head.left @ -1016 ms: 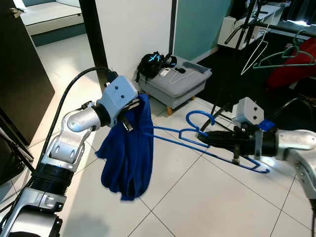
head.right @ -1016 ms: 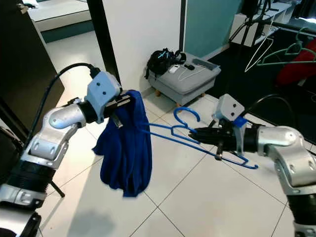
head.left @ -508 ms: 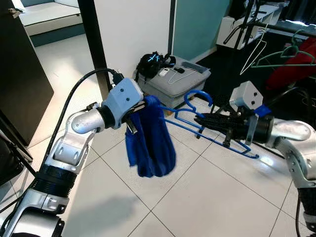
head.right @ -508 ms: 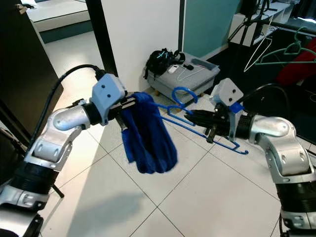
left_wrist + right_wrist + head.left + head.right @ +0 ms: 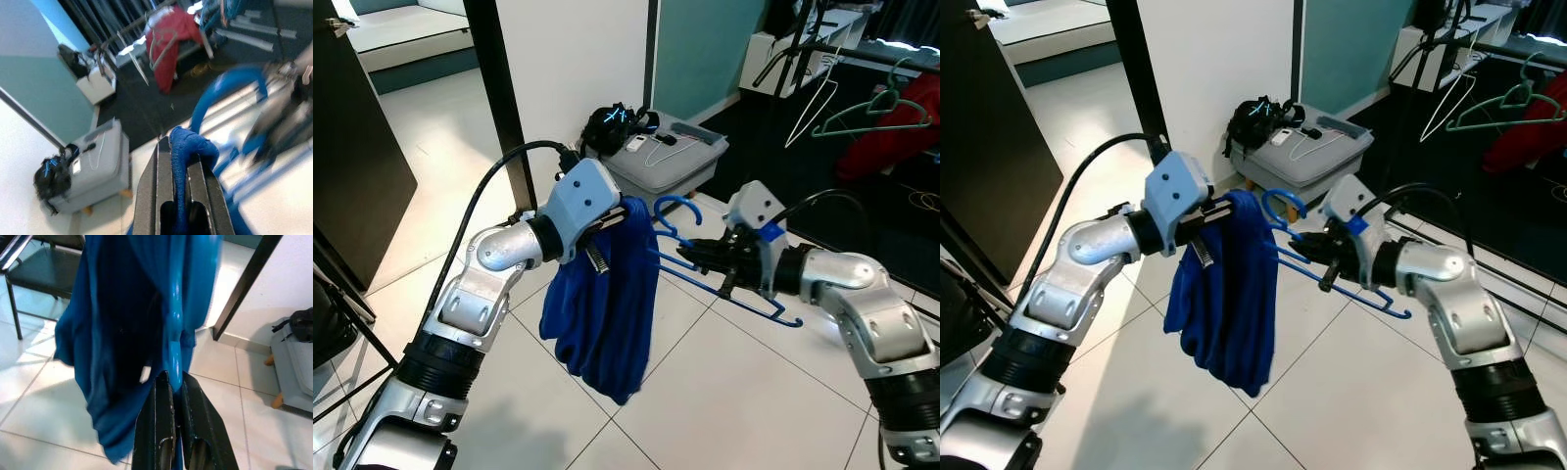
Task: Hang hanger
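Blue hanger (image 5: 724,279) sits centre frame in the head views, held roughly level above the tiled floor (image 5: 724,401), hook end curling up toward the blue garment (image 5: 607,304).

Right gripper (image 5: 697,257): fingers pinched together on the hanger's wire, seen along the fingers in the right wrist view. Grip near the neck probably keeps the frame steady while cloth is worked on.

Left gripper (image 5: 607,217): fingers clamped on a fold of the garment's top edge, the rest hanging free below. Holding it high lets the cloth drape clear of the floor.

Grey ottoman (image 5: 671,162) upper centre; clothes rack with spare hangers (image 5: 862,103) upper right, likely the hanging destination.
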### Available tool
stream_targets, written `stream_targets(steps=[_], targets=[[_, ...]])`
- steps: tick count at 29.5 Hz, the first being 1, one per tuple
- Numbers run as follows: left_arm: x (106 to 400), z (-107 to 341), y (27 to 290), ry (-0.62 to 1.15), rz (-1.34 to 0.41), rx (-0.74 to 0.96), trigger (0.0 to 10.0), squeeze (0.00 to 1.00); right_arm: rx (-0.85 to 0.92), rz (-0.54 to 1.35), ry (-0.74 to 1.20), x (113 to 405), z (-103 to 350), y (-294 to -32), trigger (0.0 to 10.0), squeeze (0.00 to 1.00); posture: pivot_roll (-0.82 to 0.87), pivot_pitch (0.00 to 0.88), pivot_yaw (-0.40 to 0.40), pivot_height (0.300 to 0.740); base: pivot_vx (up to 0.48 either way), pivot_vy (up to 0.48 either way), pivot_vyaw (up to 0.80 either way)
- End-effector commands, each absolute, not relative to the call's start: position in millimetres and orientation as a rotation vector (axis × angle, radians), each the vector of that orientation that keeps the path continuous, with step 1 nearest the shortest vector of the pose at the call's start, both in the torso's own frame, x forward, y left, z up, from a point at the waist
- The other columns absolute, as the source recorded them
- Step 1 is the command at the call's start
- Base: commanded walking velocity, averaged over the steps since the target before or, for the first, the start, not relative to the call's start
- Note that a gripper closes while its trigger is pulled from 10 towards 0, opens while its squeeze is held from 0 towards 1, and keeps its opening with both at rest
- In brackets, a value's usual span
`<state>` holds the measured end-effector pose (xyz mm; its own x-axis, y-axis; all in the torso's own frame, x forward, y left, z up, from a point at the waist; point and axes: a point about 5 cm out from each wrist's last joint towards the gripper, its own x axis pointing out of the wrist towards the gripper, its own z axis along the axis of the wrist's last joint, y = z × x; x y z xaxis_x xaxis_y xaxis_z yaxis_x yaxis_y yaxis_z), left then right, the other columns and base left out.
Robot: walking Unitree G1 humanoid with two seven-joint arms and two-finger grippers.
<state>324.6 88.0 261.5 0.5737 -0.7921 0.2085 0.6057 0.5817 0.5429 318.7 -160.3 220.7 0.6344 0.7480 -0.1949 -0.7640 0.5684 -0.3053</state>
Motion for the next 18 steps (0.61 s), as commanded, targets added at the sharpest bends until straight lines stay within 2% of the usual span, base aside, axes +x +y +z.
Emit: stream_targets(steps=[1, 7, 13, 18], targets=[[316, 266, 77, -0.497, -0.897, 0.401, 10.0, 0.00, -0.348, 0.789, -0.041, 330, 234, -157, 10.0, 0.00, -0.01, 0.075, 0.018, 0.740, 0.000, 0.000, 0.00], [305, 268, 53, -0.521, -0.950, 0.307, 10.0, 0.00, -0.195, 0.691, -0.210, 345, 265, -148, 10.0, 0.00, -0.01, 0.073, 0.015, 0.740, 0.000, 0.000, 0.00], [297, 265, 41, -0.517, -0.996, 0.278, 10.0, 0.00, -0.129, 0.615, -0.251, 353, 275, -152, 10.0, 0.00, 0.00, 0.070, 0.011, 0.740, 0.000, 0.000, 0.00], [294, 261, 42, -0.499, -0.997, 0.266, 10.0, 0.00, -0.061, 0.612, -0.259, 355, 278, -153, 10.0, 0.00, 0.00, 0.071, 0.011, 0.740, 0.000, 0.000, 0.00]])
